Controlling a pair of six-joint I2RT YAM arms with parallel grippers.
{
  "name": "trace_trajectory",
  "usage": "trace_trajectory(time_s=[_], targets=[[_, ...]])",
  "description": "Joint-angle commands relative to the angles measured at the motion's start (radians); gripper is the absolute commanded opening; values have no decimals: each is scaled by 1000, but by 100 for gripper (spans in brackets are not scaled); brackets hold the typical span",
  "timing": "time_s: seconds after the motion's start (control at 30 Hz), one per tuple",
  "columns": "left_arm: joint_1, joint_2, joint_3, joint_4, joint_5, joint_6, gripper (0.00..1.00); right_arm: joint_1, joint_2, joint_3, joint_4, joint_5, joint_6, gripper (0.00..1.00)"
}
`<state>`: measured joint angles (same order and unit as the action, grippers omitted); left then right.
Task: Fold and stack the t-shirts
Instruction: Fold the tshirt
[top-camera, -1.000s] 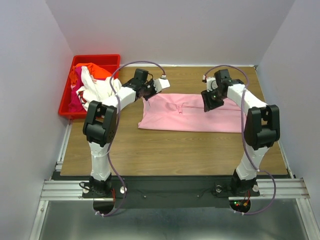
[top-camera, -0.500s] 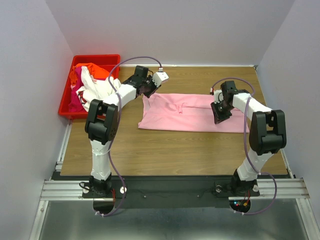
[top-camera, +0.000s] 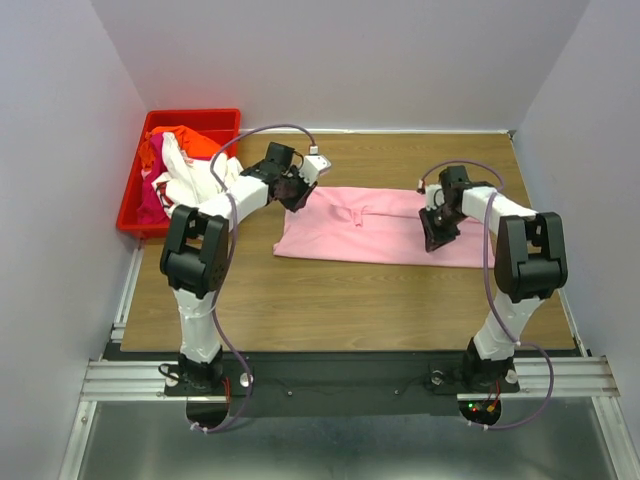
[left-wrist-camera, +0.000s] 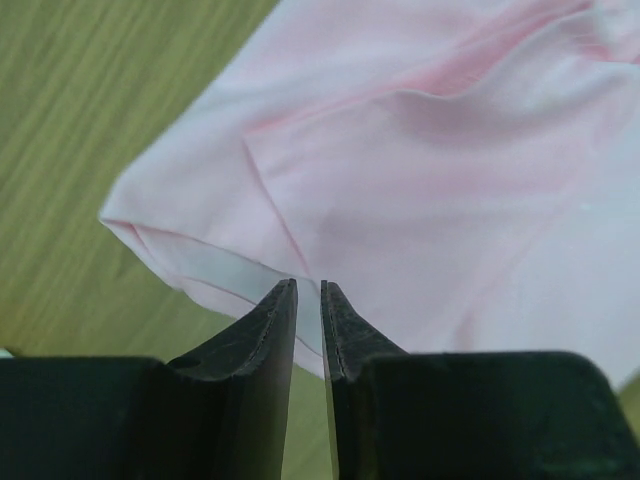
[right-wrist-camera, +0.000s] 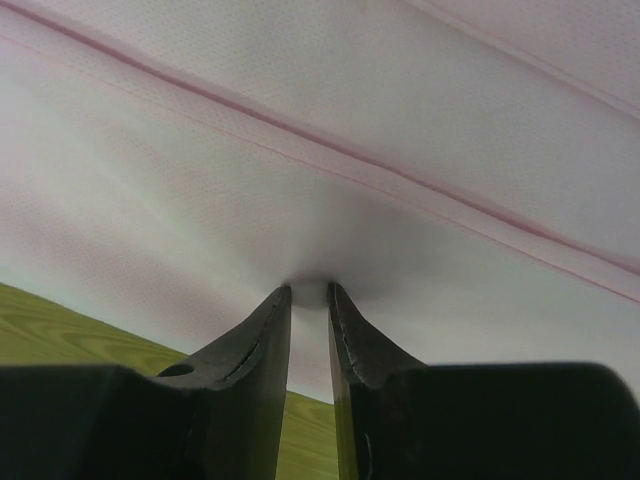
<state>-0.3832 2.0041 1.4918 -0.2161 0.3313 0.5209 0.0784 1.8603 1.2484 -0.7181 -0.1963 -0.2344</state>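
A light pink t-shirt (top-camera: 370, 230) lies folded into a long strip across the middle of the table. My left gripper (top-camera: 297, 198) is at its far left corner. In the left wrist view the gripper (left-wrist-camera: 309, 285) has its jaws almost together, with nothing seen between them, just over the shirt's hem (left-wrist-camera: 200, 265). My right gripper (top-camera: 432, 240) is pressed down on the right part of the shirt. In the right wrist view the gripper (right-wrist-camera: 310, 290) pinches a dimple of the pink cloth (right-wrist-camera: 350, 120). White (top-camera: 185, 170), orange-red (top-camera: 200, 143) and magenta (top-camera: 150, 205) shirts lie bunched in the bin.
A red plastic bin (top-camera: 190, 113) stands at the far left corner, partly off the wooden table (top-camera: 350, 300). Grey walls close in the left, back and right sides. The arms' bases sit on a metal rail at the near edge.
My right gripper has come down and nearer, onto the right part of the pink shirt. My left gripper has shifted slightly down onto the shirt's far left corner.
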Motion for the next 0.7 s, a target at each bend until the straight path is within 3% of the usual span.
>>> trace_trajectory(time_s=[0.0, 0.17, 0.27, 0.5, 0.67], targets=[[-28, -171, -34, -112, 35, -113, 28, 27, -64, -66, -78, -171, -14, 27], [-78, -310, -192, -101, 34, -182, 28, 1, -193, 18, -104, -166, -11, 31], [-100, -323, -238, -72, 14, -279, 29, -38, -158, 139, -103, -106, -41, 32], [-125, -188, -203, -58, -107, -338, 15, -121, 9, 328, -96, -23, -95, 27], [-125, -110, -162, -68, -129, -351, 9, -132, 89, 330, -43, 53, -101, 22]])
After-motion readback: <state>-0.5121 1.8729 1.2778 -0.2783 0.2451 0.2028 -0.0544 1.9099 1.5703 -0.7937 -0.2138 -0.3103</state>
